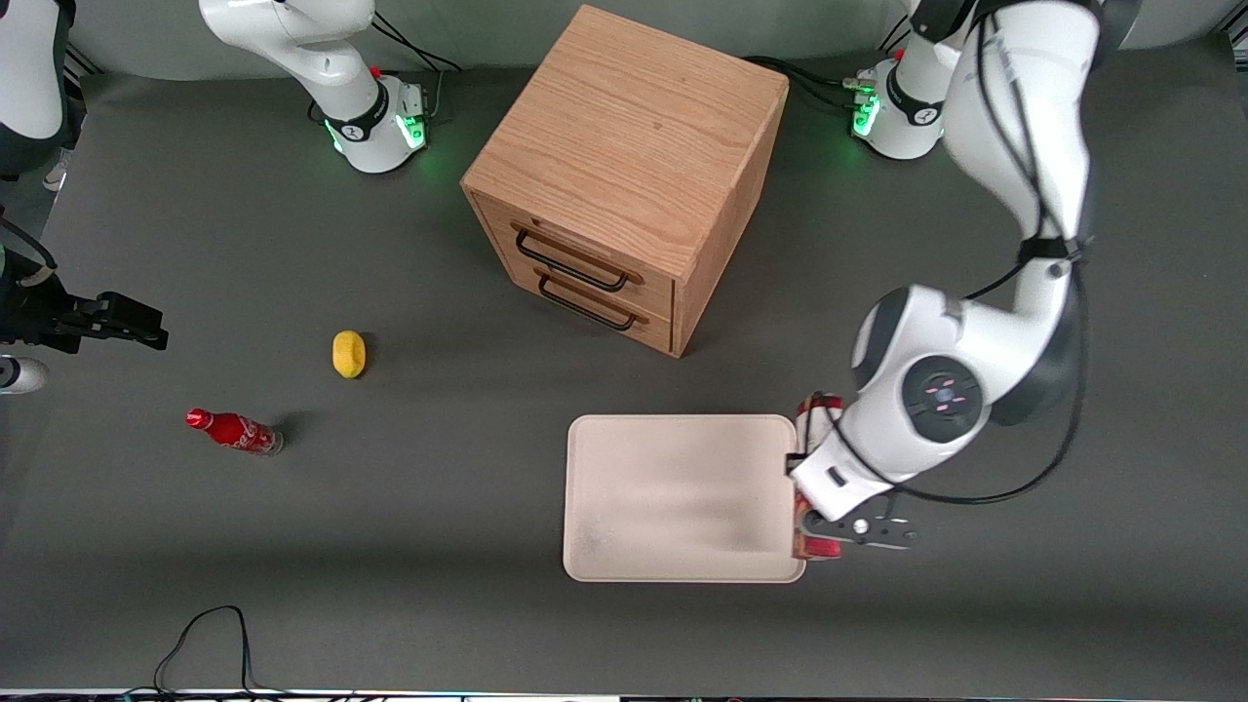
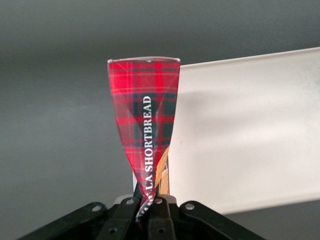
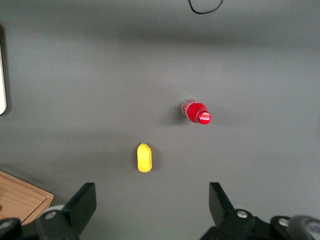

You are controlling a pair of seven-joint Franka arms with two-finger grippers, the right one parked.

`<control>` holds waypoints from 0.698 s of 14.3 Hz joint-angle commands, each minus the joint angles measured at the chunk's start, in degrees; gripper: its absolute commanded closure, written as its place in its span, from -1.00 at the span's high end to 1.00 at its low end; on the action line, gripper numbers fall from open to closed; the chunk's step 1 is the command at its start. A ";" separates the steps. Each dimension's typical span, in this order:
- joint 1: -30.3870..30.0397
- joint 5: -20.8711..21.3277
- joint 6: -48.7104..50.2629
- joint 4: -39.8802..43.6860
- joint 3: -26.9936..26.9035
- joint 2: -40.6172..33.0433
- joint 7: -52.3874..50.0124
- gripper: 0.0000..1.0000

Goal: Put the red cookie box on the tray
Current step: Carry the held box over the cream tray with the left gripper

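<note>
Tool (image 2: 146, 207) clamped on one thin end of the red cookie box (image 2: 146, 125), we hold it just beside the tray (image 1: 678, 497) edge above the table (image 1: 390, 546), judging the light cardboard crushable, since it pinches where gripped.

The left arm bends down low. Its gripper (image 2: 147, 207) points almost straight down, fingers squeezed tight on the red cookie box (image 2: 146, 125).
</note>
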State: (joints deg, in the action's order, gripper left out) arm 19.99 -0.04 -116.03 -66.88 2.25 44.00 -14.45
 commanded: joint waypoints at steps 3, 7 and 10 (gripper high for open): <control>2.68 2.68 -7.18 -1.57 -0.76 3.81 -5.41 -1.00; 2.95 3.20 -8.43 -2.64 -0.76 4.95 -7.43 -1.00; 2.95 3.47 -9.13 -3.34 -0.67 5.31 -8.92 -1.00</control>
State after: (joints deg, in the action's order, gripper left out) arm 22.17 2.17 -124.16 -69.05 2.23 49.85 -20.55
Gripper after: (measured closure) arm 0.965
